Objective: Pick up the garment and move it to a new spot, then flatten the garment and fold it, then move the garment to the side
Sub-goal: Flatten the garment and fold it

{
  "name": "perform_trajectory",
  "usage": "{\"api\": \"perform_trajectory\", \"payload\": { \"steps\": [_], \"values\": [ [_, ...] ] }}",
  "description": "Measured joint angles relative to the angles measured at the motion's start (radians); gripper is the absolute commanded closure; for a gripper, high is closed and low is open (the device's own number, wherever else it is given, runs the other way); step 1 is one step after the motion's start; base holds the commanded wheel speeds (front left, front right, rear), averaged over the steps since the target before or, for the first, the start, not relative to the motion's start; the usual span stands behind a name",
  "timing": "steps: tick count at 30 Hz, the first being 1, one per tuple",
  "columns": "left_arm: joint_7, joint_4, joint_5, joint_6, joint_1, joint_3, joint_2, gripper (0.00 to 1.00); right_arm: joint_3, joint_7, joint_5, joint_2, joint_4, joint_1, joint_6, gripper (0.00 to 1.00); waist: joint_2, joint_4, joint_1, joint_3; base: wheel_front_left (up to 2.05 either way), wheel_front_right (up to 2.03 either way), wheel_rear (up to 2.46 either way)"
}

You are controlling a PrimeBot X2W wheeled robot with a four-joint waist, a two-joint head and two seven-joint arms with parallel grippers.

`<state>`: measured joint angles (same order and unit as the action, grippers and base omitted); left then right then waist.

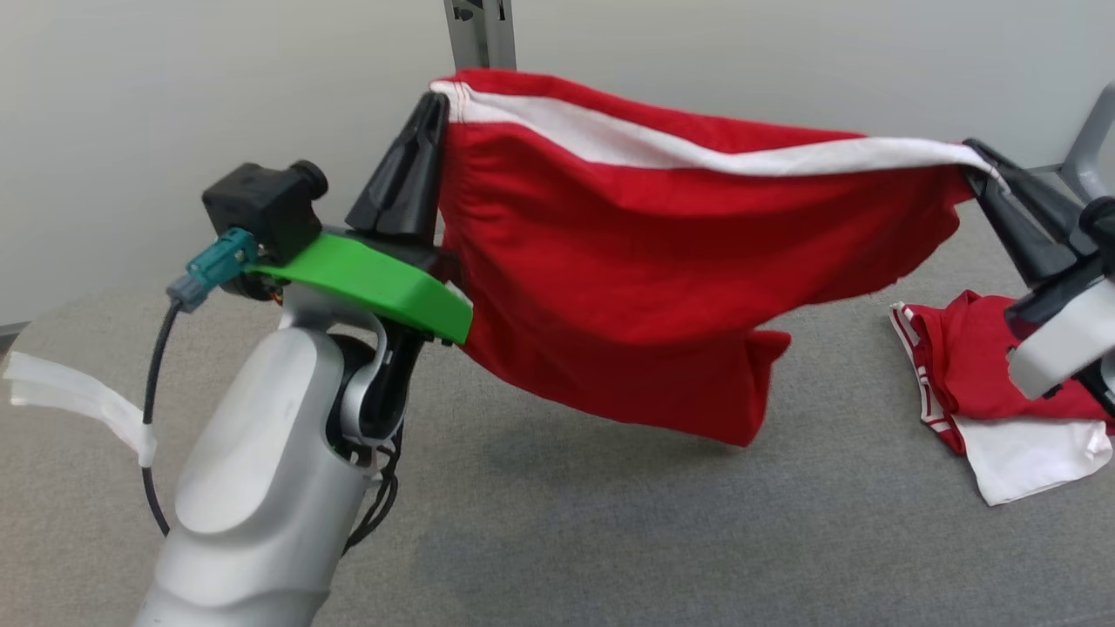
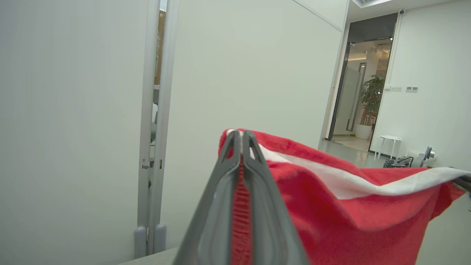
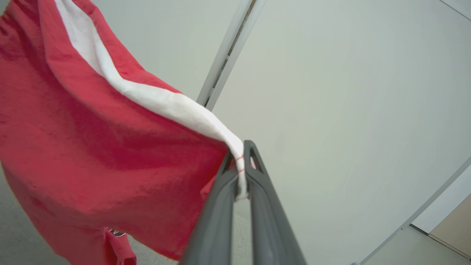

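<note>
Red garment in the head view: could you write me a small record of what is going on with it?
garment: red garment with a white band, held up and spread
left corner: pinched by the left fingers, shut
right corner: pinched by the right fingers, shut
lowest part: hangs over the grey table
also on table: red and white heap, at the right

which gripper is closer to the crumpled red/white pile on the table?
Right. The right gripper is high in the air on the pile's side; the left gripper holds the other end of the red garment, well across the table.
</note>
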<state>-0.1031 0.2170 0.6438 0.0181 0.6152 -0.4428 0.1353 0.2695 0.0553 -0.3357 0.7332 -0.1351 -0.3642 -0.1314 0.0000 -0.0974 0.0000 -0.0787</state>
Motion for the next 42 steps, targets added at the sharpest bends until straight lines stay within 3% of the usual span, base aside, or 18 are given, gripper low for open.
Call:
{"api": "perform_trajectory", "payload": {
  "steps": [7,15,22,26,31,36,42],
  "values": [
    [-0.042,-0.062,0.02,-0.051,0.04,0.06,-0.016,1.0,0.0,0.081,-0.032,0.031,-0.045,-0.118,0.0,1.0,0.0,0.011,0.0,-0.027,0.0,0.0,0.0],
    [0.014,-0.121,0.012,-0.09,0.004,0.045,0.011,1.0,-0.039,0.206,-0.099,0.018,-0.074,-0.079,0.0,1.0,0.0,0.017,0.0,-0.03,0.0,0.0,0.0],
    [0.119,-0.132,0.016,-0.094,0.001,0.02,0.046,1.0,-0.038,0.278,-0.151,0.006,-0.089,-0.076,0.0,1.0,0.0,0.013,0.0,0.016,0.0,0.0,0.0],
    [0.17,-0.082,0.037,-0.086,0.065,0.032,0.067,1.0,-0.004,0.274,-0.177,0.016,-0.046,-0.168,0.0,1.0,0.0,0.009,0.0,0.065,0.0,0.0,0.0],
    [0.201,0.036,0.012,-0.032,0.278,0.027,0.086,1.0,0.127,0.217,-0.171,0.023,0.074,-0.408,0.0,1.0,0.0,0.003,0.0,0.17,0.0,0.0,0.0],
    [0.179,0.225,-0.039,0.002,0.508,0.032,0.096,1.0,0.291,0.132,-0.153,-0.011,0.286,-0.682,0.0,1.0,0.0,-0.01,0.0,0.298,0.0,0.0,0.0],
    [0.064,0.486,-0.095,0.016,0.777,0.039,0.072,1.0,0.389,-0.041,-0.1,-0.138,0.613,-1.005,0.0,1.0,0.0,-0.035,0.0001,0.445,0.0,0.0,0.0]
  ]
}}
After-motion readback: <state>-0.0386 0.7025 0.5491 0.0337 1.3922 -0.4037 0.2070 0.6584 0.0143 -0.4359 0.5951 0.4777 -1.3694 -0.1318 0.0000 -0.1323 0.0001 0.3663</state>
